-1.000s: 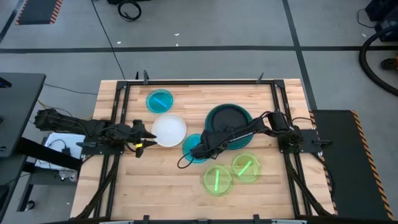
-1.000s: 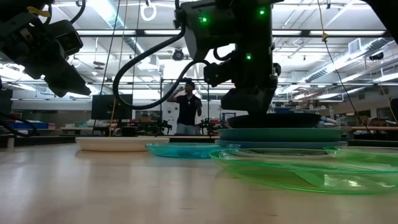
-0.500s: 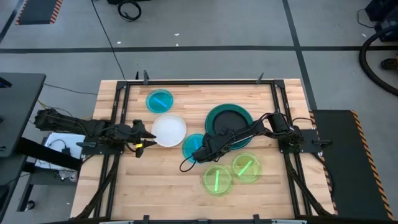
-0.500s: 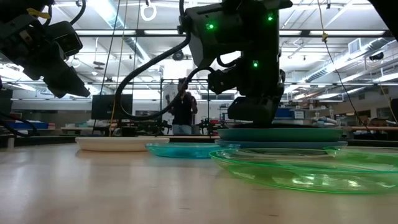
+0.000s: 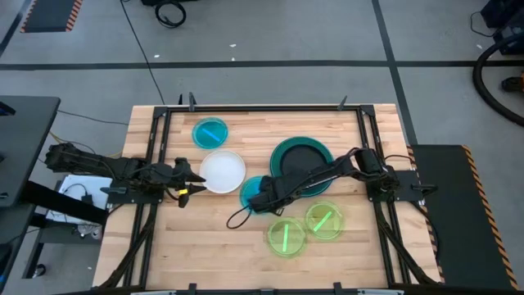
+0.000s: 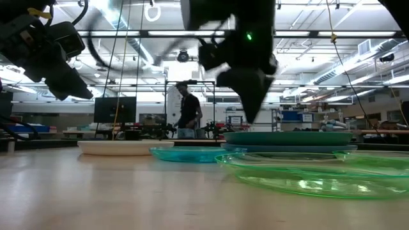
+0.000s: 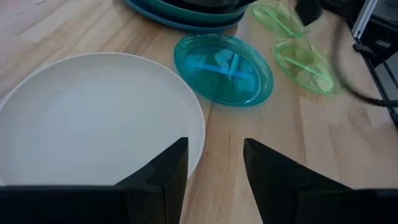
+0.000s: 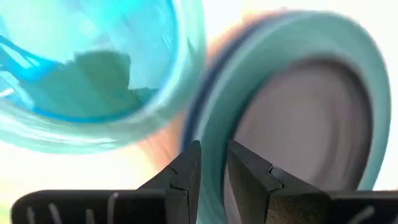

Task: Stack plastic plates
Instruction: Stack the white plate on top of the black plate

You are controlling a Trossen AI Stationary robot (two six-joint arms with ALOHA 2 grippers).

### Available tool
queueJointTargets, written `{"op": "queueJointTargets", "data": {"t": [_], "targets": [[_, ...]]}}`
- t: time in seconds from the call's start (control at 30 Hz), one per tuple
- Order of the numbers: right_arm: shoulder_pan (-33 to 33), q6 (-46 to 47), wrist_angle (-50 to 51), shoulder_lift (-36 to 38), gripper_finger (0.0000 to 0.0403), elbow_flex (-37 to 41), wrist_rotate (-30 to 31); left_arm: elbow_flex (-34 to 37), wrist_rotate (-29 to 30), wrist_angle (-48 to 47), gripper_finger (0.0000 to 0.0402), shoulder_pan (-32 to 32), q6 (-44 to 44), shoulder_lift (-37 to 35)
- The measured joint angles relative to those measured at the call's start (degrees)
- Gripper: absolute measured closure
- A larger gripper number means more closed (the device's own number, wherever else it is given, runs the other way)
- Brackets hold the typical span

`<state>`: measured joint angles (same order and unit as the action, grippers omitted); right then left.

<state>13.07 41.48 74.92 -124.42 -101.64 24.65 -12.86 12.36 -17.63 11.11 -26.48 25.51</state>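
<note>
The black plate [image 5: 300,161] lies on the teal plate [image 5: 278,152], with a blue rim [image 7: 180,23] under both. One cyan plate [image 5: 248,190] lies flat beside that stack, the white plate [image 5: 223,170] to its left. A second cyan plate [image 5: 210,133] sits farther back. Two neon-green plates [image 5: 286,238] [image 5: 325,220] lie near the front. My right gripper [image 5: 260,199] hangs above the near cyan plate [image 8: 81,74] beside the stack's rim [image 8: 298,37], open by a narrow gap [image 8: 214,165], touching nothing. My left gripper [image 5: 198,179] waits open at the white plate's [image 7: 93,118] left edge.
Bare wood lies along the table's near-left part [image 5: 205,238] and far-right corner [image 5: 368,123]. A dark cable [image 5: 237,217] loops from my right arm over the table. A metal frame [image 5: 262,106] borders the tabletop. A person [image 6: 187,108] stands in the room beyond.
My right gripper has shifted a little toward the table's left, over the near cyan plate, moving fast enough to blur. The person in the background has shifted. The black plate has dropped into the teal plate; the other plates and my left arm have stayed put.
</note>
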Motion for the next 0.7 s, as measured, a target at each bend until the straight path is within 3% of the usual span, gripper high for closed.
{"op": "queueJointTargets", "data": {"t": [0.07, 0.23, 0.43, 0.57, 0.7], "targets": [[0.4, -5.7, -3.1, 0.1, 0.0314, -1.7, 2.4, 0.0, 0.0, 0.3, 0.0240, 0.0, 0.0, 0.0], [1.2, -29.7, -22.5, 0.0, 0.0314, -1.1, 5.7, 0.0, 0.0, 0.3, 0.0240, 0.0, -0.1, 0.0], [0.7, -51.6, -45.5, -0.1, 0.0314, 1.8, -4.1, 0.0, 0.0, 0.3, 0.0240, 0.0, -0.3, 0.0], [0.0, -59.1, -54.3, -0.2, 0.0314, 4.2, -6.4, 0.0, 0.0, 0.3, 0.0240, 0.0, 0.0, 0.0], [-1.6, -61.4, -55.8, -0.2, 0.0314, 5.5, -6.7, 0.0, -0.2, 2.0, 0.0240, 0.0, 0.0, 0.0]]}}
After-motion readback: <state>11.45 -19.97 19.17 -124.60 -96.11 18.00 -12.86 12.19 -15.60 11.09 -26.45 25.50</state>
